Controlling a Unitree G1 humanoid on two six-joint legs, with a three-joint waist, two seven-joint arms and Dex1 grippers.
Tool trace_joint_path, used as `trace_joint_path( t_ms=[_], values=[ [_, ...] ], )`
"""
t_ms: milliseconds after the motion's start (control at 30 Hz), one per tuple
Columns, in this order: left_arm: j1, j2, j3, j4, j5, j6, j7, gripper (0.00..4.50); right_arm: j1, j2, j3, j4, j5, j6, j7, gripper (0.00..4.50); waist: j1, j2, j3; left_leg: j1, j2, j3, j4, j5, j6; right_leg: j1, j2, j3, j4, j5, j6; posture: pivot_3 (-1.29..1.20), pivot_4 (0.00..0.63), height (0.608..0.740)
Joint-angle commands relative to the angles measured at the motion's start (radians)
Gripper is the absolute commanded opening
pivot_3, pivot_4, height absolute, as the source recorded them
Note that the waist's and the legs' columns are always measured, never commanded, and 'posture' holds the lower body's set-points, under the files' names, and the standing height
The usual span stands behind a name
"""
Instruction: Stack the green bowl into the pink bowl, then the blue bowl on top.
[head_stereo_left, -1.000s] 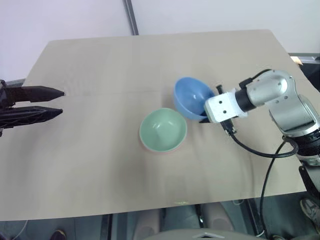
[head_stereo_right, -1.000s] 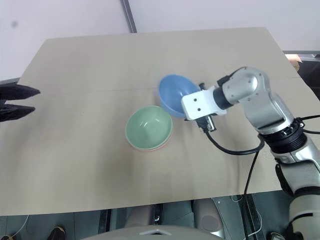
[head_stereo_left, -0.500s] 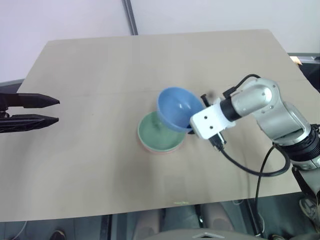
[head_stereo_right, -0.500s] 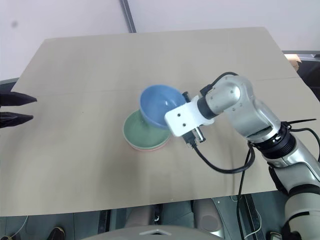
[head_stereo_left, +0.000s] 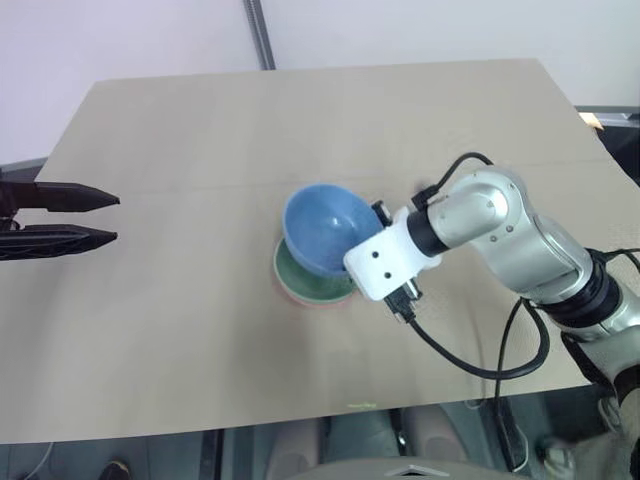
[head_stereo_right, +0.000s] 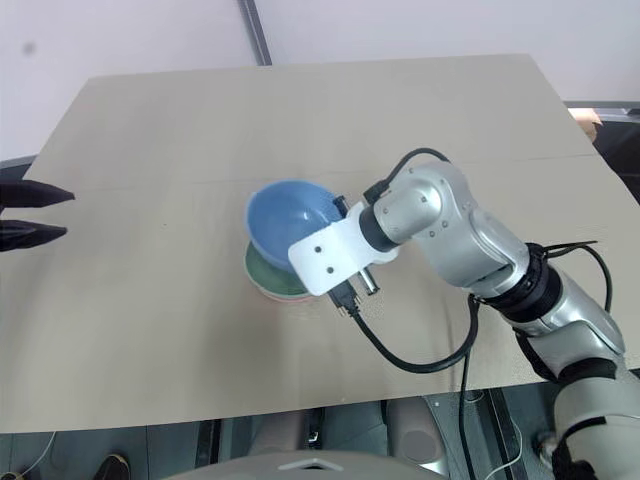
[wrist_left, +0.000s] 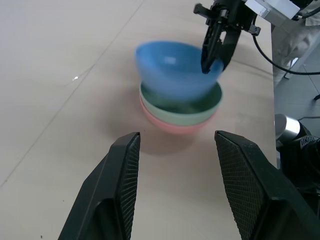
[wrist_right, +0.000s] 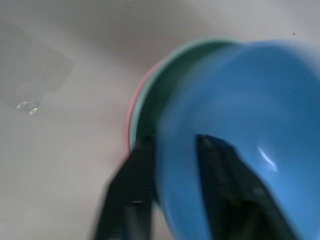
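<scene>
The green bowl (wrist_left: 210, 102) sits nested in the pink bowl (wrist_left: 175, 125) at the table's middle. The blue bowl (head_stereo_left: 325, 228) lies tilted on top of them, its bottom down in the green bowl and its image smeared. My right gripper (wrist_left: 214, 65) is at the blue bowl's right rim, one finger inside and one outside, and the jaws stand apart from the wall, so it is open. Far off at the table's left edge my left gripper (head_stereo_left: 115, 218) is open and holds nothing, pointing toward the stack.
The tan table (head_stereo_left: 200, 330) is bare around the stack. A black cable (head_stereo_left: 470, 360) loops from my right wrist over the table's near right part. A metal pole (head_stereo_left: 258, 35) stands behind the far edge.
My right gripper has carried the blue bowl leftward and nearer, from beside the green bowl to on top of it, and its jaws have parted. The left gripper has moved slightly.
</scene>
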Motion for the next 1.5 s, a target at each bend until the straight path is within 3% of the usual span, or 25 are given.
trace_joint_path(
  t_ms=[33,200,367,633,767,1033,1500],
  values=[
    [-0.016,0.030,0.002,0.016,-0.023,-0.019,-0.005,2.50,-0.029,0.012,-0.022,-0.003,0.002,0.019,-0.020,2.94,0.000,0.000,0.000,0.000,0.000,0.000,0.000,0.000,0.000,0.000,0.000,0.000,0.000,0.000,0.000,0.00,0.150,0.740],
    [-0.019,0.033,-0.010,0.023,-0.029,-0.028,-0.005,2.50,-0.047,0.026,-0.051,-0.011,0.050,0.065,-0.011,2.94,0.000,0.000,0.000,0.000,0.000,0.000,0.000,0.000,0.000,0.000,0.000,0.000,0.000,0.000,0.000,0.00,0.150,0.740],
    [-0.020,0.028,-0.010,0.020,-0.034,-0.030,-0.005,2.50,-0.084,0.017,-0.247,-0.009,0.269,0.241,0.016,2.94,0.001,-0.001,0.000,0.000,0.000,0.000,0.000,0.000,0.000,0.000,0.000,0.000,0.000,0.000,0.000,0.00,0.150,0.740],
    [0.002,0.001,0.020,0.006,-0.030,-0.029,-0.005,2.50,0.017,-0.222,-0.627,0.044,0.596,0.469,0.056,2.94,0.015,-0.001,0.001,-0.001,0.000,0.000,-0.001,0.000,0.000,0.001,-0.001,-0.001,-0.003,0.000,0.000,0.00,0.150,0.740],
    [0.023,-0.045,0.053,-0.021,-0.015,-0.019,-0.005,2.50,0.154,-0.338,-0.827,0.172,0.650,0.511,0.005,2.94,0.018,-0.001,0.001,0.000,0.000,0.001,-0.003,0.000,0.001,0.001,-0.001,0.000,-0.004,0.000,0.000,0.00,0.150,0.740],
    [0.110,-0.169,0.191,-0.103,0.055,0.052,-0.005,2.50,0.610,-0.501,-1.131,0.370,0.627,0.266,0.033,2.94,0.026,0.001,0.002,-0.001,0.000,0.008,-0.005,-0.001,0.001,0.002,-0.001,0.001,-0.007,0.000,0.000,0.00,0.150,0.740],
    [0.392,-0.493,0.532,-0.373,0.177,0.223,0.136,2.50,0.932,-0.549,-1.374,0.702,0.611,-0.103,0.071,2.94,0.027,0.000,0.001,0.003,0.002,0.011,-0.005,-0.001,0.001,0.005,-0.002,0.003,-0.008,0.000,0.000,0.00,0.150,0.740]
  ],
)
